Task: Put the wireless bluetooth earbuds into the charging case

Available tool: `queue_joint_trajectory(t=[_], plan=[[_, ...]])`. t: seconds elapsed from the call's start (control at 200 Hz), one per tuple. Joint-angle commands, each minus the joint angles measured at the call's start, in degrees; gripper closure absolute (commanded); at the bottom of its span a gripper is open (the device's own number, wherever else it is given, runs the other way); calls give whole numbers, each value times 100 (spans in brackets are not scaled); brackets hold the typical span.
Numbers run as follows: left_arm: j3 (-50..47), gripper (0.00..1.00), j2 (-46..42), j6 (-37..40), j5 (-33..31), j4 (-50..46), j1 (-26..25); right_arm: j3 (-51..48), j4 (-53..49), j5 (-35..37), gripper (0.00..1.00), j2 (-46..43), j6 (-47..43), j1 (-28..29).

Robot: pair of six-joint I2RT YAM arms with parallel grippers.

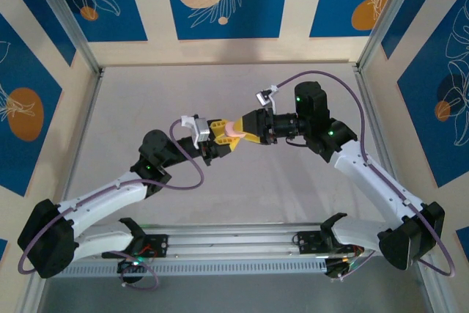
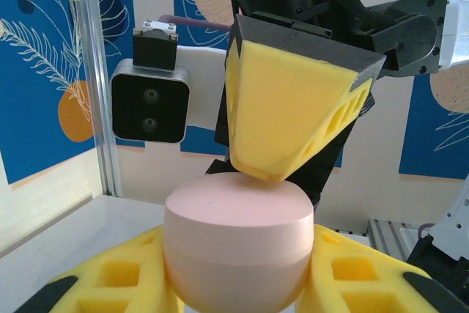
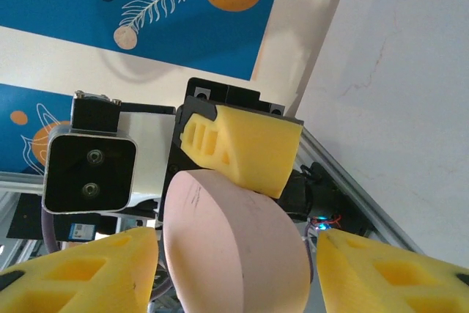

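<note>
The pale pink, pebble-shaped plastic charging case (image 1: 233,129) hung in the air above the middle of the table (image 1: 146,108), well apart from every edge, between the 2 arms, which met nose to nose. The left fingers (image 2: 110,276) were drawn narrow and clamped its lower half from both sides. Its domed end, above a thin seam, pointed straight out towards the right arm.

The right fingers (image 3: 80,276) stood wider, straddling that dome. From the left wrist, 1 yellow pad rested on the crown. From the right wrist, a sliver of gap showed beside the other pad, so they looked not yet closed on it.

The case's long axis seemed to run along the line joining the 2 wrists. The right arm was therefore the one placed to work the lid while the left held the base.

The seam looked shut, so where the earbuds sat could not be told.

The shell was smooth and rounded, likely to slip between foam pads. There was free room all round, though the 2 wrists crowded each other.
</note>
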Motion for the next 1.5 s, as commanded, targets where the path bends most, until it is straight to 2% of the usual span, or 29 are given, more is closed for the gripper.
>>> queue_joint_trajectory(t=[0.0, 0.195, 0.4, 0.495, 0.605, 0.65, 0.755, 0.875, 0.93, 1.105, 1.251, 1.496], plan=[[169, 66, -101, 34, -33, 160, -66, 71, 90, -284, 42, 8, 212, -27], [159, 66, -115, 80, -48, 94, -63, 70, 174, -365, 49, 43, 271, -45], [163, 61, -151, 191, -145, -139, -65, 61, 164, -354, 75, 8, 180, -92], [194, 53, -163, 276, -197, -369, -67, 10, 193, -214, 81, -53, 132, -149], [196, 37, -180, 351, -321, -655, -64, -126, 235, 48, 84, -167, 104, -248], [173, 29, -194, 346, -384, -670, -64, -235, 299, 195, 85, -228, 97, -310], [141, 19, -270, 343, -573, -834, -59, -710, 482, 766, 84, -421, 52, -517], [133, 7, -453, 318, -977, -1124, -63, -1484, 512, 1773, 84, -445, -109, -730], [149, 5, -569, 315, -1227, -1308, -60, -1884, 679, 1957, 83, -259, -36, -827], [428, 2, -925, 390, -2010, -2398, -68, -2554, 1558, 1876, 83, 771, 297, -907], [624, 1, -1070, 386, -2525, -3108, -60, -2537, 2093, 1999, 83, 1585, 284, -789], [563, 0, -1191, 342, -2673, -3229, -54, -1966, 2533, 2118, 80, 2867, 238, -510]])
